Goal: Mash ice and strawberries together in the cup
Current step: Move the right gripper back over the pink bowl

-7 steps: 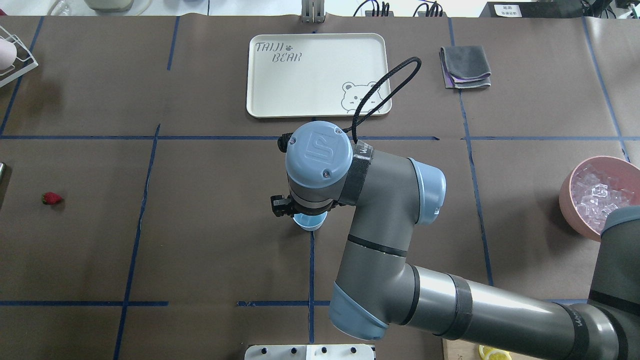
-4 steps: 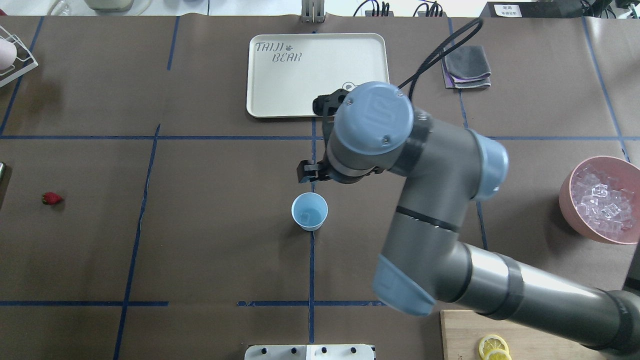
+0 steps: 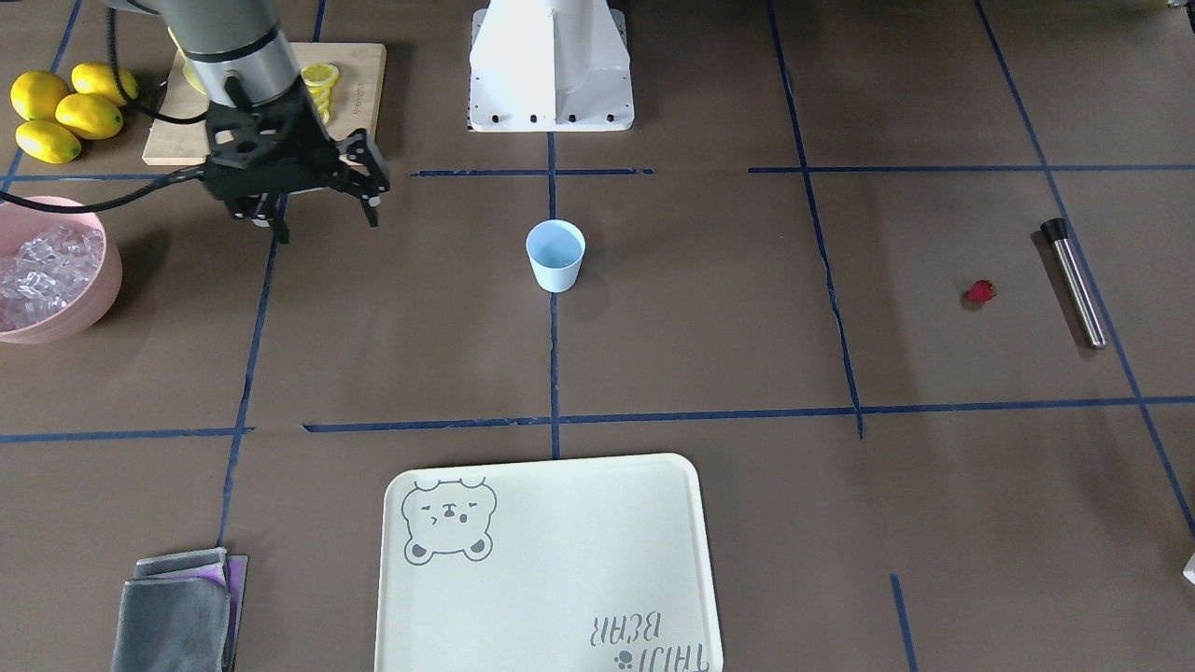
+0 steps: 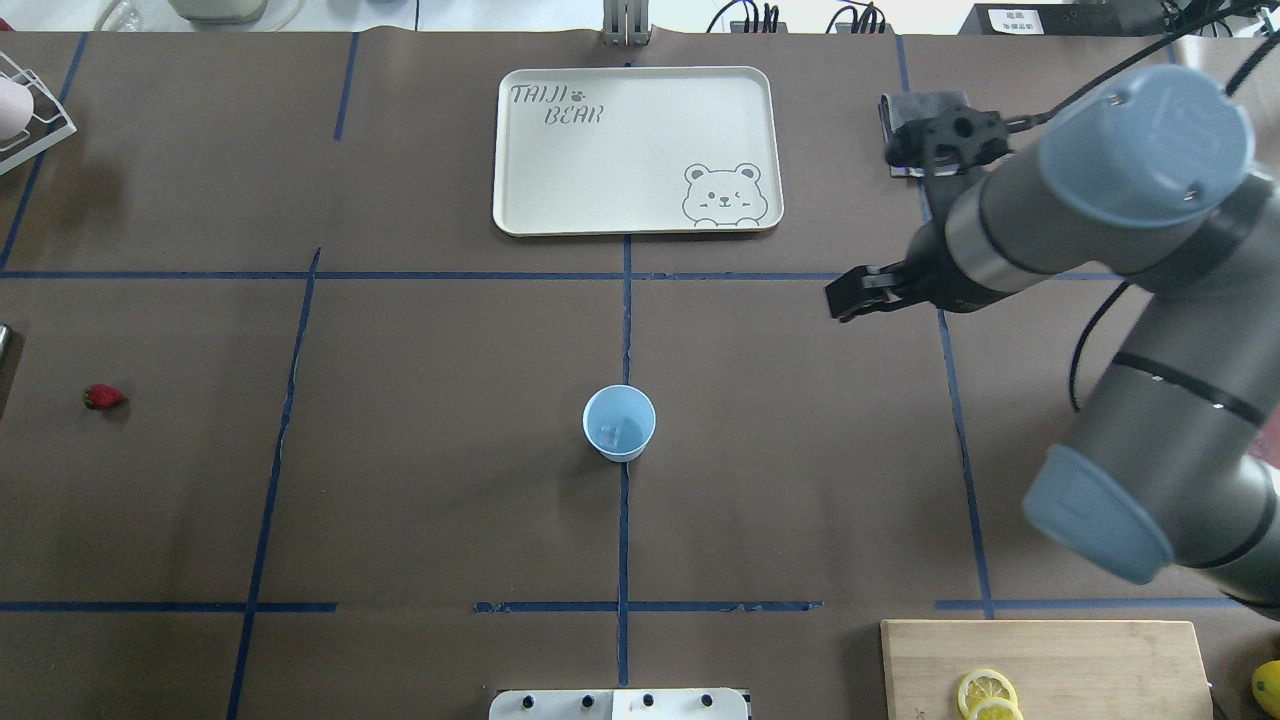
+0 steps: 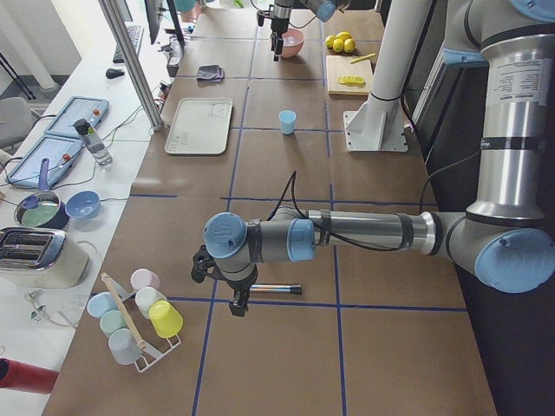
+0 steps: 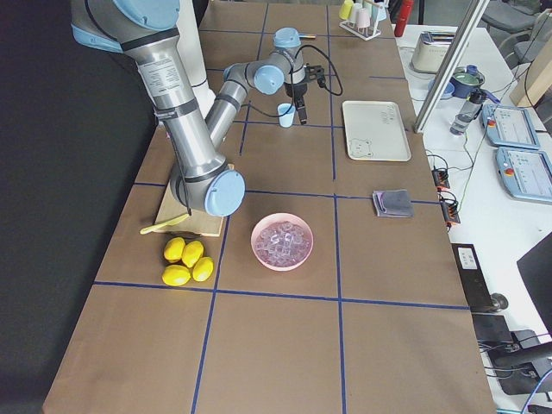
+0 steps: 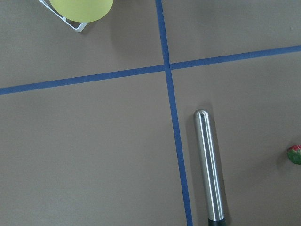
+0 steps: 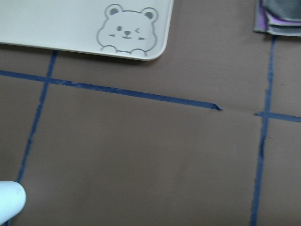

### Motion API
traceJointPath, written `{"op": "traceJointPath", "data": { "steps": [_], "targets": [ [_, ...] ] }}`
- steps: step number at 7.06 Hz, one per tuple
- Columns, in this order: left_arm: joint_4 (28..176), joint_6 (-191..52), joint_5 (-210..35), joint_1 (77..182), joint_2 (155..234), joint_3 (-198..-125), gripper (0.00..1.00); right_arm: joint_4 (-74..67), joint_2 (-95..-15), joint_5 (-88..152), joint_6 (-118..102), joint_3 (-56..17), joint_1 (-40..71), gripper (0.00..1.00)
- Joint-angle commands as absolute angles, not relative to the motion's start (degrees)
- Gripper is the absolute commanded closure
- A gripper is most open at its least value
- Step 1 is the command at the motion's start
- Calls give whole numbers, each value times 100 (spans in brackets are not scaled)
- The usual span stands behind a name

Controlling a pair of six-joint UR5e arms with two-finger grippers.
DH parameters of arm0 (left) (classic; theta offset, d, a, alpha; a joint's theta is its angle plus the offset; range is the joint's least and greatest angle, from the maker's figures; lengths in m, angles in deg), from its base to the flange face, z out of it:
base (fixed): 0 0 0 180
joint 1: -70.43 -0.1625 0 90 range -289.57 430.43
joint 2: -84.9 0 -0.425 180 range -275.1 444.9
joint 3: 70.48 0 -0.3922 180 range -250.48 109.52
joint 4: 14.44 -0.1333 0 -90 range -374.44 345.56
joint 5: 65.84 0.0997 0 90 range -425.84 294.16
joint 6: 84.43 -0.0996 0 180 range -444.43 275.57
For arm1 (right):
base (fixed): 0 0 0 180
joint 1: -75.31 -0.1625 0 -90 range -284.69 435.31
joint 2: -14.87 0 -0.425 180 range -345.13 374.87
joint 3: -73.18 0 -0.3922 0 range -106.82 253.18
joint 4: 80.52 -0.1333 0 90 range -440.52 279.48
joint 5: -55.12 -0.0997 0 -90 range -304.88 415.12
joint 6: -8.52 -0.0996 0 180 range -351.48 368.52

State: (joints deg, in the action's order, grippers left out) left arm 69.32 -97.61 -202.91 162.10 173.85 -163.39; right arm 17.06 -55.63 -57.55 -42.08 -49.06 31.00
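Observation:
The light-blue cup point(image 4: 619, 422) stands upright at the table's centre on a blue tape line, with a clear ice point(image 4: 612, 432) cube lying inside it. More ice point(image 3: 42, 266) fills the pink bowl point(image 3: 110, 280). The strawberry point(image 4: 103, 397) lies alone far out on the robot's left. My right gripper point(image 3: 327, 224) hangs open and empty between the cup and the bowl, above the table. My left gripper point(image 5: 238, 299) hovers over a steel muddler point(image 7: 208, 169) beside the strawberry point(image 7: 295, 154); it is open.
A cream bear tray point(image 4: 560, 180) lies beyond the cup, with a folded grey cloth point(image 3: 177, 611) to its right. A cutting board point(image 4: 1080, 650) with lemon slices and whole lemons point(image 3: 61, 107) sit near the robot base. A rack of cups point(image 5: 134, 316) stands at the left end.
My right arm has swung away from above the cup, to the right and back toward the bowl side. The cup is now uncovered, with an ice cube in it.

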Motion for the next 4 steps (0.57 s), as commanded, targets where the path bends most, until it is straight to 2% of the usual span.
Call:
{"op": "traceJointPath", "data": {
  "steps": [1, 2, 4],
  "targets": [
    [6932, -9752, -20286, 16210, 17385, -16399, 0, 1678, -6804, -6344, -2910, -5231, 2200, 1],
    [6932, -9752, -20295, 16210, 17376, -16425, 0, 1390, -7358, -6344, -2422, -5259, 2005, 1],
    [6932, -9752, -20295, 16210, 17376, -16443, 0, -710, -8755, -6579, -2024, -4832, 1837, 1]
  ]
}}
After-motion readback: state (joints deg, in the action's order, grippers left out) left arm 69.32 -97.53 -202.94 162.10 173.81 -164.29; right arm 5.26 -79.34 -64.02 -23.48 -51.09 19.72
